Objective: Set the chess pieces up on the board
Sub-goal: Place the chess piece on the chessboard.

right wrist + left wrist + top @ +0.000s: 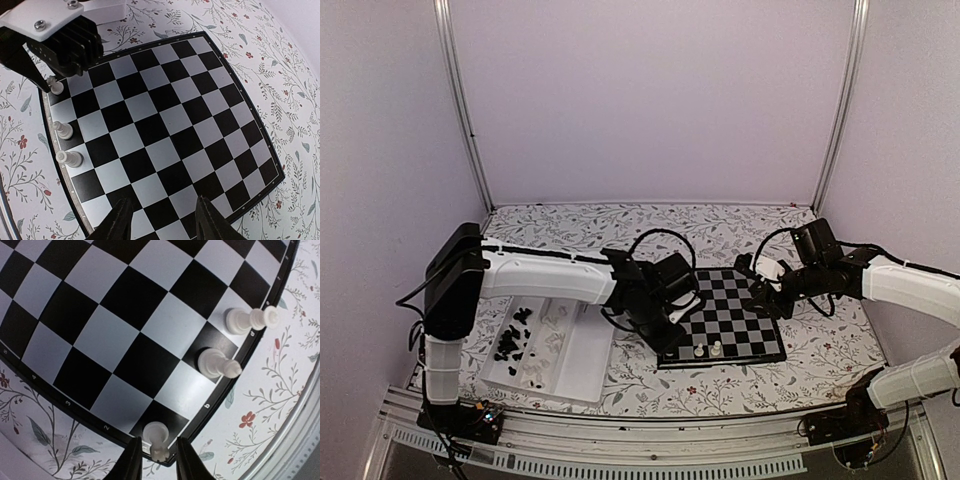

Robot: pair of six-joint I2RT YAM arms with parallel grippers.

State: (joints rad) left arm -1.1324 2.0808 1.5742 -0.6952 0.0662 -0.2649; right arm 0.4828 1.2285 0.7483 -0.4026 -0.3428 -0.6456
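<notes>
The board (740, 310) lies right of centre, its black and silver checks filling the left wrist view (125, 330) and the right wrist view (165, 115). Three cream-white chess pieces stand along its near edge: one on the corner square (156, 437), a second (217, 363) and a third (247, 320). My left gripper (156, 460) straddles the corner piece, slightly open, with a narrow gap beside the piece. My right gripper (162, 220) hovers open over the board's far side, holding nothing. Seen from the right wrist, the left gripper (50, 82) is at the corner piece (56, 87).
A white compartment tray (585, 370) sits at the near left, holding loose black pieces (512, 340) and white pieces (552, 335). The floral tablecloth (720, 225) surrounds the board. The table's metal front rail (650, 440) runs close below the board's edge.
</notes>
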